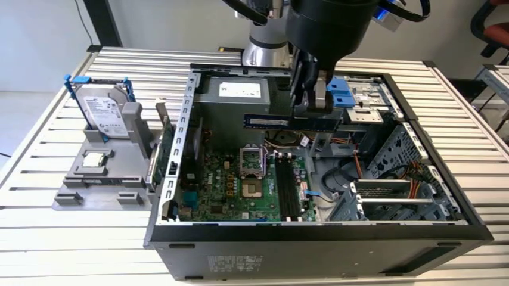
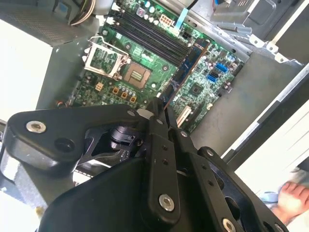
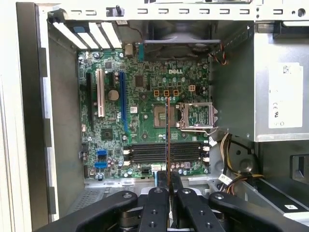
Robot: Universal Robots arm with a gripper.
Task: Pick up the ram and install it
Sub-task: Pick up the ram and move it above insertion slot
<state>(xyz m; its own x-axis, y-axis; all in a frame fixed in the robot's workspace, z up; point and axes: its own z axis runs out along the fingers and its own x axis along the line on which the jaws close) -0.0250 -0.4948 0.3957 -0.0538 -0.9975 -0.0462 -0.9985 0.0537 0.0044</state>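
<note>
ram [image 1: 275, 122], dark stick (long edge level), held above case [image 1: 318, 253]

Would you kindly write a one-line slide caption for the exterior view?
End effector holds the ram level above the motherboard inside the open computer case.

Matt black pincer [image 3: 167, 178], dark PCB ram [image 1: 275, 121], glossy green mobo [image 3: 145, 121], grey sheet-metal case [image 3: 65, 145], ribbed alu. table [image 1: 80, 250]

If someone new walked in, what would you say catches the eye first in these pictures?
The gripper, shut on the ram, holds it level above the motherboard inside the open computer case. On the exterior view's left, a hard drive with blue rails stands in a grey holder.
</note>
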